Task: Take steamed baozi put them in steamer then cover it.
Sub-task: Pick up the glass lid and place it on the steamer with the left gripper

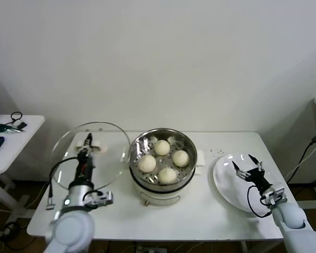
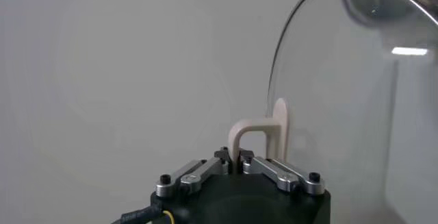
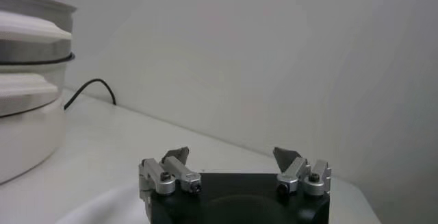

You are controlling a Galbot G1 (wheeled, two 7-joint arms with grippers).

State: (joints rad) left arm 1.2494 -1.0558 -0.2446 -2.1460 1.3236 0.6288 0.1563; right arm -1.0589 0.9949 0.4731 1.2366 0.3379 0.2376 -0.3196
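Note:
Several cream-white baozi (image 1: 163, 147) lie inside the shiny steamer (image 1: 142, 139), which sits on its cream pot base (image 1: 158, 196) at the table's middle. The clear glass cover (image 1: 109, 158) is lifted and tilted to the left of the steamer, held by its cream handle (image 2: 250, 134). My left gripper (image 1: 87, 142) is shut on that handle; the jaws pinch one leg of it (image 2: 235, 155). My right gripper (image 1: 247, 168) hovers open over the white plate (image 1: 224, 184) at the right, fingers (image 3: 175, 155) spread wide with nothing between them.
The plate at the right holds nothing. A black cable (image 3: 92, 87) runs behind the pot base (image 3: 27, 129). A small side table (image 1: 10, 138) with dark items stands at the far left. The wall is close behind the table.

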